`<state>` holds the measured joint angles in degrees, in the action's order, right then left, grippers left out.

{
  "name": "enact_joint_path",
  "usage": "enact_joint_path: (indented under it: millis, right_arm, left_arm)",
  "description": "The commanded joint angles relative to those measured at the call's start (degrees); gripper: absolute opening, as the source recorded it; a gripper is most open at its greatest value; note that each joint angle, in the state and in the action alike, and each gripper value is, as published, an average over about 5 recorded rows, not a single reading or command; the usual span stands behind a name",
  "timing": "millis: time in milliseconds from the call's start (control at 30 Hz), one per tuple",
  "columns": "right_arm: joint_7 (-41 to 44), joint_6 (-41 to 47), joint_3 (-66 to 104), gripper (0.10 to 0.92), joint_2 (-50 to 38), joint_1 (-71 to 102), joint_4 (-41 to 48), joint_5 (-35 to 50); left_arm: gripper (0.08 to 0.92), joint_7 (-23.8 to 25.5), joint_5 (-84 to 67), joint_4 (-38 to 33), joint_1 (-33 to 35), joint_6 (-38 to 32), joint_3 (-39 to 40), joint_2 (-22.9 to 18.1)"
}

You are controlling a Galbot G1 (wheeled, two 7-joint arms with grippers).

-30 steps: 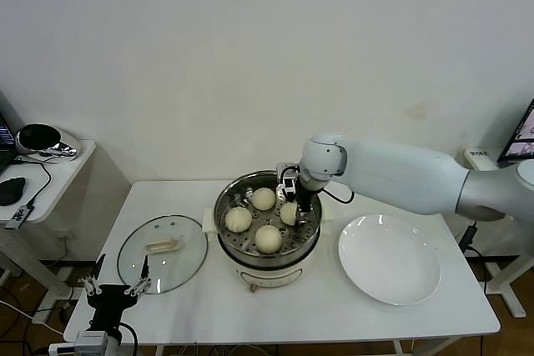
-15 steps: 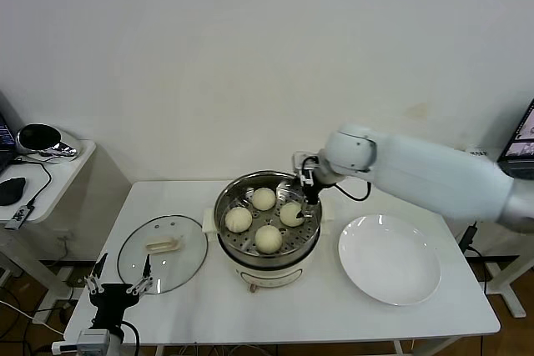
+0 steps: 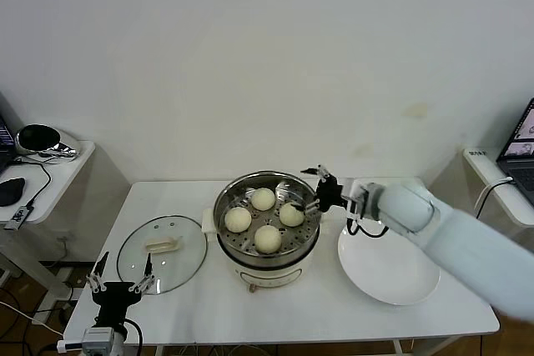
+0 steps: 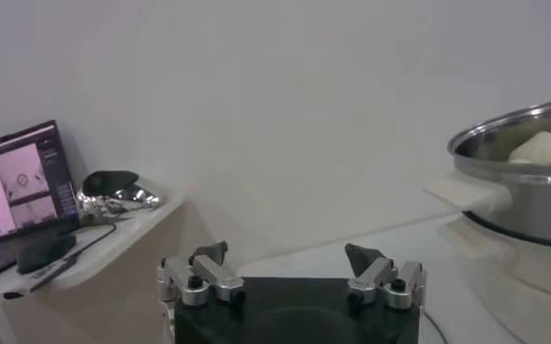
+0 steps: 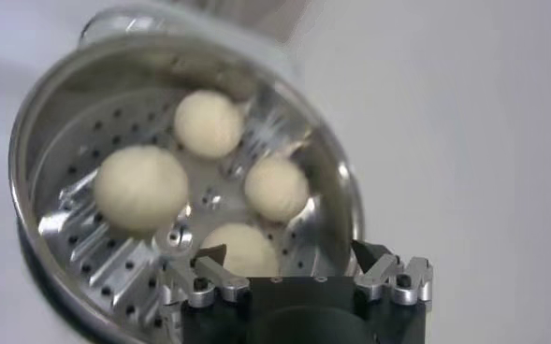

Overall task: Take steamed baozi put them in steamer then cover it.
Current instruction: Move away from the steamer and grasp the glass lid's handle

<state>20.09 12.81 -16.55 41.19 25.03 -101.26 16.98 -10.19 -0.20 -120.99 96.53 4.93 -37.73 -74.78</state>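
Four steamed baozi (image 3: 267, 214) sit in the steamer (image 3: 229, 243). The right claw (image 3: 318, 191) hovers at its right rim, spread wide and empty. The left claw (image 3: 119, 286) waits wide open, empty, near the cover (image 3: 188, 260) on the bench (image 3: 334, 323).

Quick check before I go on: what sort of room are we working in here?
Probably a lab or office test setup, not a kitchen: a bare white wall, a plain white table holding the steamer, and a side desk with a laptop.

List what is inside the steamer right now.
Four baozi sit on the perforated tray inside the steamer. The cover lies on the table beside it, so nothing hides them; whatever is beneath the tray cannot be seen.
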Motion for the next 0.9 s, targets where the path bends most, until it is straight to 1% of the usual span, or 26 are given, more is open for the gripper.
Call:
enact_joint_path:
  millis: [33,200,333,433,533,700,800,900]
  right_arm:
    - [-8.3,-21.0,50.0,0.823,21.0,50.2,-6.4,-16.5]
    - [-5.5,-26.1,59.1,0.823,29.8,56.6,-7.4,-14.7]
    - [-4.7,-28.8,64.5,0.823,34.2,60.9,-7.4,-13.9]
    - [-4.7,-28.5,67.3,0.823,36.3,64.0,-8.0,-12.8]
    - [-5.2,-27.4,69.5,0.823,37.9,66.2,-8.9,-11.3]
    - [-7.0,-25.2,73.2,0.823,39.3,68.6,-9.9,-9.4]
    - [-8.4,-23.4,74.7,0.823,39.7,69.1,-9.4,-9.0]
    - [-9.2,-22.5,75.5,0.823,40.1,69.1,-8.5,-9.1]
  left_arm:
    - [0.823,-2.2,4.9,1.9,-0.7,-2.3,1.5,-1.1]
    - [0.823,-5.2,12.2,4.6,-1.1,-5.2,1.9,-1.3]
    - [0.823,-7.3,24.1,7.9,-1.9,-8.3,1.7,-0.9]
    - [0.823,-7.9,34.3,11.0,-2.6,-9.2,1.4,0.3]
    - [0.823,-7.2,44.6,13.9,-2.8,-9.4,1.3,3.3]
    - [0.823,-4.6,60.4,19.2,-4.0,-8.1,1.9,10.5]
    - [0.823,-3.0,66.0,22.8,-6.7,-7.7,2.8,13.0]
    - [0.823,-2.2,69.2,27.0,-10.8,-7.6,4.3,14.2]
